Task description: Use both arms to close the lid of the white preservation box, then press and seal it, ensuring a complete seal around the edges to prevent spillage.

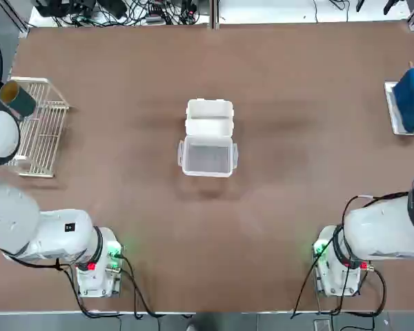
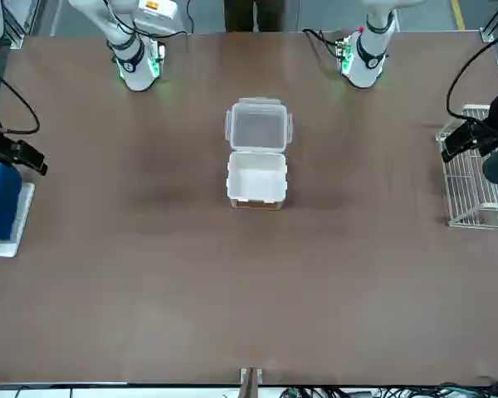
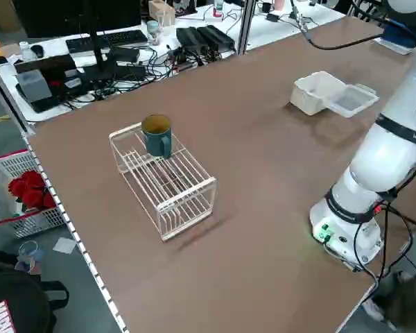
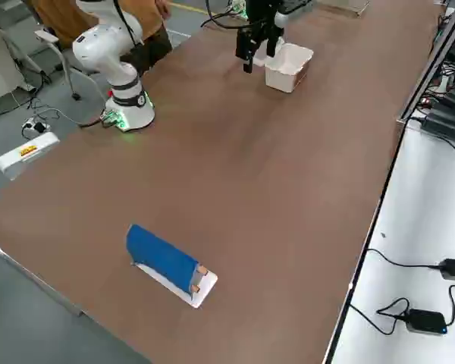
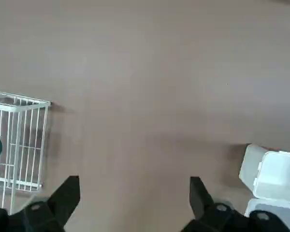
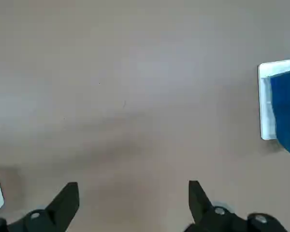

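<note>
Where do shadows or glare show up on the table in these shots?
Top view: soft shadows either side of the white box; left wrist view: darker shadow beside the wire rack; right wrist view: pale glare on the brown table.

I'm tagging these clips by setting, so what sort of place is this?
Probably a robotics lab: two white robot arms are mounted at a brown table, and a desk beyond it holds a keyboard and tangled cables.
</note>
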Controlling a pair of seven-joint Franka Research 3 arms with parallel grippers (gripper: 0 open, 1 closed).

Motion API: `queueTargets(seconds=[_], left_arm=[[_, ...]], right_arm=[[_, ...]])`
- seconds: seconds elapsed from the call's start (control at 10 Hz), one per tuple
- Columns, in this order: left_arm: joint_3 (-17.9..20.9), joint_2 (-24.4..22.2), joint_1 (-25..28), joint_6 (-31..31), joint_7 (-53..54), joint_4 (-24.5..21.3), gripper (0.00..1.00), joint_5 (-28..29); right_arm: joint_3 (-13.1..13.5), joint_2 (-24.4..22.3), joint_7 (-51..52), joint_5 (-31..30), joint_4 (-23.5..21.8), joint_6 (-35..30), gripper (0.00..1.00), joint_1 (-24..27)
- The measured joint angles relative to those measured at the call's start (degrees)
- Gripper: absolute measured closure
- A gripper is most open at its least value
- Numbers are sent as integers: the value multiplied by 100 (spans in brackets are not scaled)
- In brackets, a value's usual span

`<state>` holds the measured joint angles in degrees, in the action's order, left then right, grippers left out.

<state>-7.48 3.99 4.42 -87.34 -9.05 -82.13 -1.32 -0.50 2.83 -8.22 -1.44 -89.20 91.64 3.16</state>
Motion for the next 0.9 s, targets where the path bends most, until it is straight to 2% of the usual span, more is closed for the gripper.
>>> queueTargets(seconds=[0.3,0.4,0.6,0.9], left_arm=[[-1,-2,0,1,123,0,0,49],[-5,-3,-3,1,123,0,0,48],[-14,0,-8,51,97,-13,0,-46],[-38,54,-30,66,0,-185,2,-256]], right_arm=[[-22,1,-105,15,-54,-33,0,-9],[-81,4,-517,40,-139,-41,0,-73],[-188,9,-2047,128,-392,-44,0,-580],[-278,19,-4788,293,-663,-19,0,-1876]])
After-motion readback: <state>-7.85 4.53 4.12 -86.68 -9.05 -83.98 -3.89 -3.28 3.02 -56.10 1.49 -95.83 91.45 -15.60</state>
